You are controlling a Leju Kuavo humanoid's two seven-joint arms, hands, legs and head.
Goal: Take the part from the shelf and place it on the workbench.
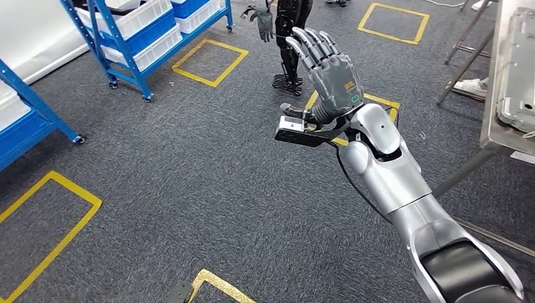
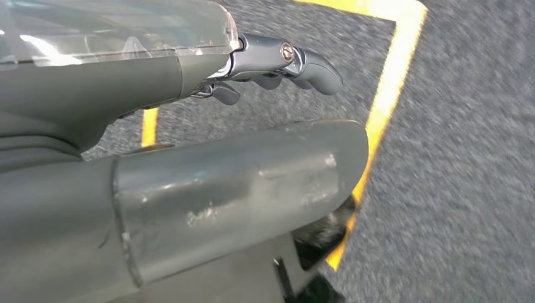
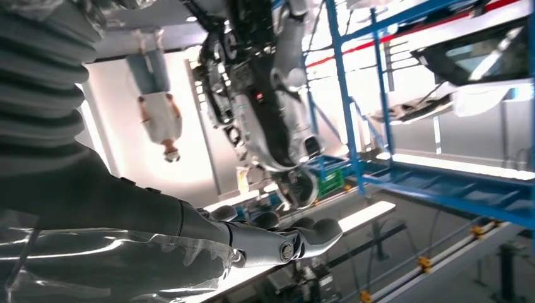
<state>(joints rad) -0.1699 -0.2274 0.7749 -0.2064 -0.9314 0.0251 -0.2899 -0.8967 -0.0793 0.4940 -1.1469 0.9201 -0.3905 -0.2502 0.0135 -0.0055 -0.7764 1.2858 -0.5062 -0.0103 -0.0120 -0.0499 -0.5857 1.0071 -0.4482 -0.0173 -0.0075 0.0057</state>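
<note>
Grey pressed sheet metal is what the part point(image 3: 410, 112) appears to be made of: a pale, shallow, irregular piece seen lying on a level of the blue shelf point(image 3: 441, 188) in the right wrist view, though it is small and washed out by glare, so its exact form cannot be made out. A dark framed panel point(image 3: 481, 55) is stored on the neighbouring level of the same shelf. The part is held by neither hand. The right hand point(image 1: 331, 72) is raised in front of the body with its fingers stretched out and spread, and nothing is held in it. The left hand point(image 2: 221, 183) is seen from close behind over the carpet point(image 2: 467, 164), its fingers lightly bent at the tips and apart from the thumb, with nothing between them. At the right edge of the head view the workbench point(image 1: 495, 95) is seen, a metal-topped table on slanted legs, and a grey pressed panel point(image 1: 518, 69) is already lying on it. Yellow tape squares point(image 1: 208, 60) are marked on the carpet. A blue rack with white bins point(image 1: 135, 31) stands at the far left. A second robot point(image 1: 291, 38) stands directly beyond the raised right hand, between two tape squares. A person point(image 3: 158, 107) is seen standing further back in the right wrist view.
</note>
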